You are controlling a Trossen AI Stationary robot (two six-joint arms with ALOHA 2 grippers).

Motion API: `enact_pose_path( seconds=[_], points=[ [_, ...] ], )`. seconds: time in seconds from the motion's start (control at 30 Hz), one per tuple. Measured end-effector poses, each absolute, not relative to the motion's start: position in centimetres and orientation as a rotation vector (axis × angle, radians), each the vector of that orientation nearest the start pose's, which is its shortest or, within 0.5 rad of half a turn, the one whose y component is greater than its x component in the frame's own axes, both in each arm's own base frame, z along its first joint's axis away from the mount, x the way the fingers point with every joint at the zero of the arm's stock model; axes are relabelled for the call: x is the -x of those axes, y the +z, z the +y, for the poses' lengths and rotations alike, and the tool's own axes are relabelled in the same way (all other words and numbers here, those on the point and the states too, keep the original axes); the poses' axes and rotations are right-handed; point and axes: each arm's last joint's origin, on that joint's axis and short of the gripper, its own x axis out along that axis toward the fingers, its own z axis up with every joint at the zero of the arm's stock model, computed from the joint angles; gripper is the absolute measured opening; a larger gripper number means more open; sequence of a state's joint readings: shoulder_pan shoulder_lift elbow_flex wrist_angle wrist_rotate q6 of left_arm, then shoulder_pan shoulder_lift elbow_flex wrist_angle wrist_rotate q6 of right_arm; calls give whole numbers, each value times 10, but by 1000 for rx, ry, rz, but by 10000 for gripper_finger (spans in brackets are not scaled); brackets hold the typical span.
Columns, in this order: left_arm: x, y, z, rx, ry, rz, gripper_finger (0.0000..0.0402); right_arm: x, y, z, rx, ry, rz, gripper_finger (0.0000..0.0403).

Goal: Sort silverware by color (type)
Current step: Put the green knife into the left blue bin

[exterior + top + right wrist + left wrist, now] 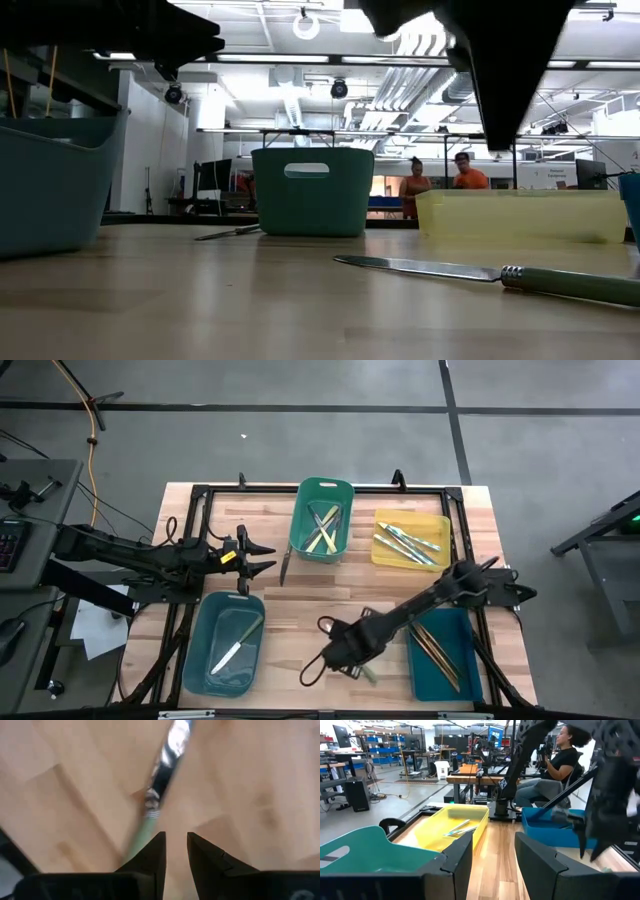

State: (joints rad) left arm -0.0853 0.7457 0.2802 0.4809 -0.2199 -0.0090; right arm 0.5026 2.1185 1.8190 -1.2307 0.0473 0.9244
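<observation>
Pale butcher-block wood makes up my table (300, 610), seen from above on a grey floor, with four plastic bins spread across it. Upper centre of that view sits the green rectangular bin (322, 520) with pale-handled utensils (324, 530) crossed inside it; just right of it is the yellow shallow bin (411, 540) holding teal-handled silverware (408, 542). Lower left is the grey-blue bin (222, 643) with one pale-handled knife (236, 644) lying diagonally in it, and lower right the teal bin (447, 652) with dark brown-handled pieces (437, 647) along its length.

A dark-handled knife (284, 565) lies loose on the wood beside the green bin's lower left corner.

My right gripper (340, 651) is down low over the table at bottom centre of the overhead view, between the two lower bins. Its wrist camera shows the two dark fingers (150, 855) set narrowly apart, gripping nothing, with a green-handled metal-bladed knife (155, 802) lying on the wood just beyond the tips. The table-level view shows that same knife (480, 272) flat on the surface at lower right.

My left gripper (262, 557) hovers at centre left, beside the green bin, its fingers (455, 862) partly open and empty.

Beyond the table, a seated person (555, 762) shows in the left wrist view, and two people (440, 180) stand far back in the low view.
</observation>
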Motion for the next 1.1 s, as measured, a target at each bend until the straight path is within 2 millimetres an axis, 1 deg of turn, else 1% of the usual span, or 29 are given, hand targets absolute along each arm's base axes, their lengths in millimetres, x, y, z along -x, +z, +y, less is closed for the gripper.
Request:
enact_pose_path(
  seconds=[0.07,0.13,0.2,0.27,0.4,0.47,0.57,0.7,0.8,0.9,1.1],
  points=[
    [-168,227,-8,16,134,-13,140,-369,204,203,-376,-332,1517,74],
    [-168,227,-8,16,134,-10,140,-374,191,208,-401,-291,1553,74],
    [-168,227,-8,16,134,-9,140,-380,181,212,-413,-239,1555,74],
    [-168,227,-8,16,134,-9,140,-383,174,215,-419,-224,1540,74],
    [-168,227,-8,16,134,-9,140,-385,173,214,-425,-250,1522,75],
    [-168,227,-8,16,134,-10,140,-385,173,214,-419,-269,1514,82],
    [-168,227,-8,16,134,-9,140,-385,170,213,-436,-295,1502,105],
    [-168,227,-8,16,134,-9,140,-379,161,210,-479,-397,1527,145],
    [-168,227,-8,16,134,-9,140,-380,161,208,-526,-452,1518,161],
    [-168,227,-8,16,134,-9,140,-381,161,209,-537,-442,1505,165],
    [-168,227,-8,16,134,-9,140,-381,161,207,-540,-476,1498,165]
  ],
)
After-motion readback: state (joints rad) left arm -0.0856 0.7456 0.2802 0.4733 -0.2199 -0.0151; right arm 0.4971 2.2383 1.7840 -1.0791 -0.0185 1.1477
